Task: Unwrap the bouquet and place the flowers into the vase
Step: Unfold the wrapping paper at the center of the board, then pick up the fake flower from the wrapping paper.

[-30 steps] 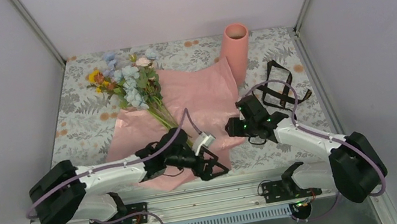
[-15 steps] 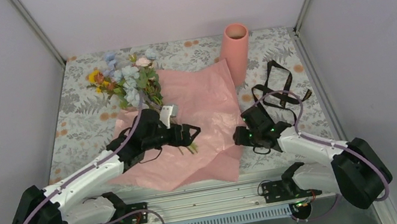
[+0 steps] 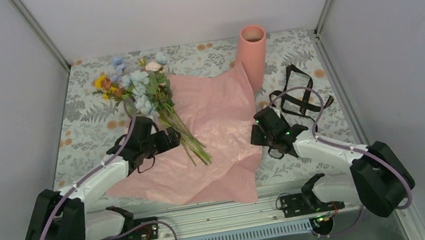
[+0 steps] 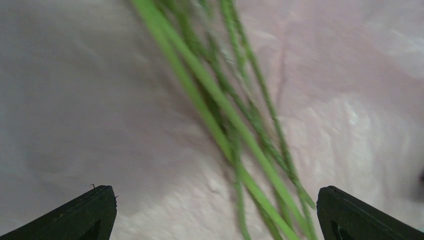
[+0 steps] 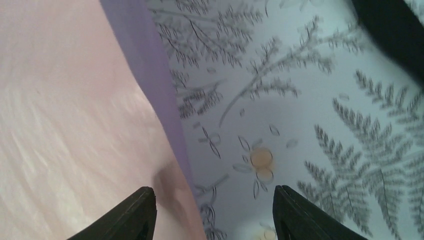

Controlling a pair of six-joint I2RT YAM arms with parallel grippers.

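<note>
- The pink paper sheet (image 3: 222, 115) lies spread open on the desk (image 3: 333, 106), which is covered by a grey cloth (image 3: 86, 118) printed with ferns and orange blossoms.
- The flowers (image 3: 139, 86) lie loose on the left part of the sheet. Their blue, yellow, orange and pale heads point to the far left corner, mostly past the paper's edge and resting on the cloth.
- Their green stems (image 3: 191, 144) run slantwise back over the paper towards the near side.
- The vase (image 3: 253, 54) stands upright at the far side, right of the middle. The sheet's far right corner comes up against its foot.
- The left gripper (image 3: 169, 139) sits low just left of the stems, jaws as wide apart as can be. In its wrist view the stems cross the pink paper between the two black fingertips (image 4: 95, 210), and nothing is clamped.
- The right gripper (image 3: 260, 133) is at the sheet's right edge, jaws apart and holding nothing. Below them its wrist view shows the paper's edge, with cloth to the right.
- A tangle of black straps (image 3: 296, 89) lies on the cloth just beyond the right gripper, to the right of the vase.
</note>
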